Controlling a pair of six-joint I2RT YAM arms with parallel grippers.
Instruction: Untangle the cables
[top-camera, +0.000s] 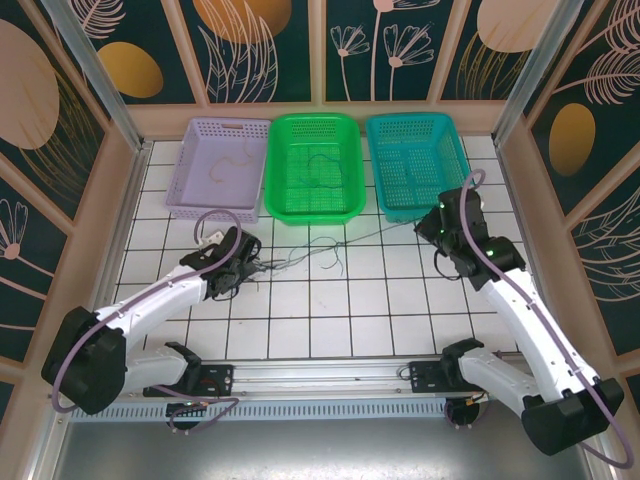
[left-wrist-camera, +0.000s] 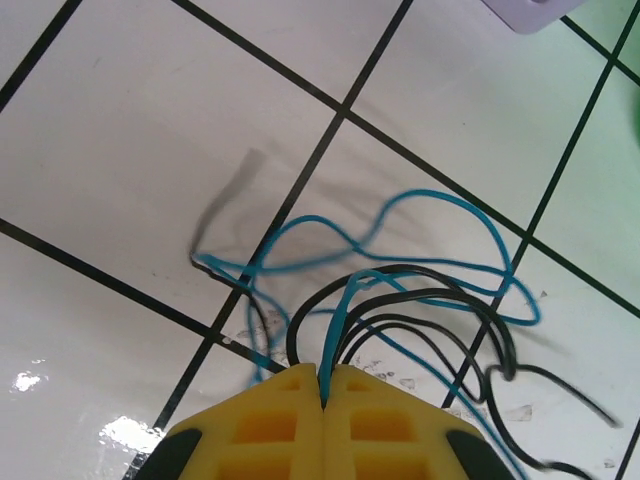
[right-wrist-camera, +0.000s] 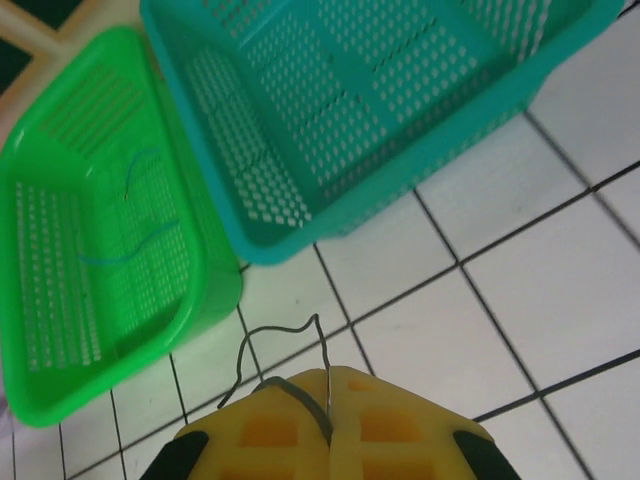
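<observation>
The desk (top-camera: 330, 320) is white tile with a black grid, walled in by dark floral panels (top-camera: 260, 50). From above, three baskets line its far edge: a lavender basket (top-camera: 190, 210), a green basket (top-camera: 312, 213) and a teal basket (top-camera: 400, 212). The cables (top-camera: 305, 258) lie tangled on the tiles between my arms, in front of the green basket. My left end effector (top-camera: 248, 262) sits at the tangle's left edge. My right end effector (top-camera: 432, 228) is just before the teal basket, and one thin strand runs from the tangle to it.

At my left wrist, the left end effector (left-wrist-camera: 322, 378) is closed tight on a blue cable (left-wrist-camera: 340, 310), with blue and black loops spread over the tile ahead.

At my right wrist, the right end effector (right-wrist-camera: 328, 378) is clamped on a thin grey wire (right-wrist-camera: 290, 335) that kinks upward over the tiles. The green basket (right-wrist-camera: 210, 270) and teal basket (right-wrist-camera: 330, 215) stand beyond, with a blue strand (right-wrist-camera: 140, 170) lying in the green one.
</observation>
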